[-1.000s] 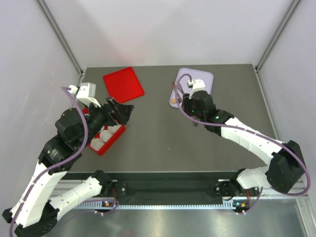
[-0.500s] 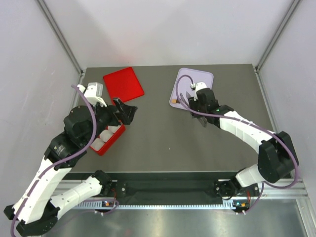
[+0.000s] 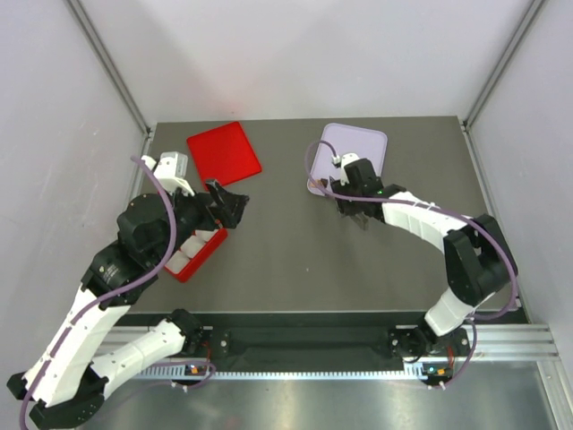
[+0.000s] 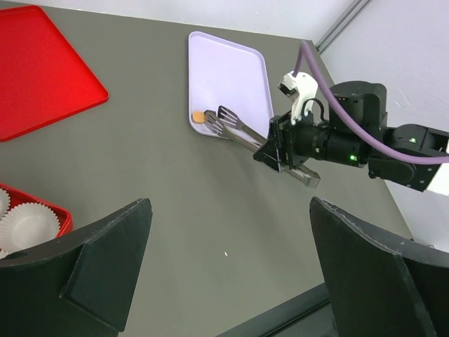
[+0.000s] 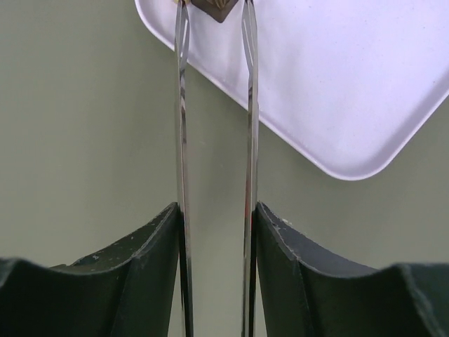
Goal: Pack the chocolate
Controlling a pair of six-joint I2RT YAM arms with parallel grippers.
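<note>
A dark brown chocolate lies at the near left corner of the lavender tray, between the tips of metal tongs. My right gripper is shut on the tongs' two arms. A tan chocolate sits beside the tong tips on the tray. In the top view the right gripper is at the tray's near left corner. My left gripper is open and empty above bare table, next to the red box.
The red box holds white fluted paper cups. A flat red lid lies at the back left. Grey walls and metal rails enclose the table.
My right wrist has swung toward the tray's near left corner, bringing the tong tips around the dark chocolate. My left arm shifted slightly a second ago and has held still since.
</note>
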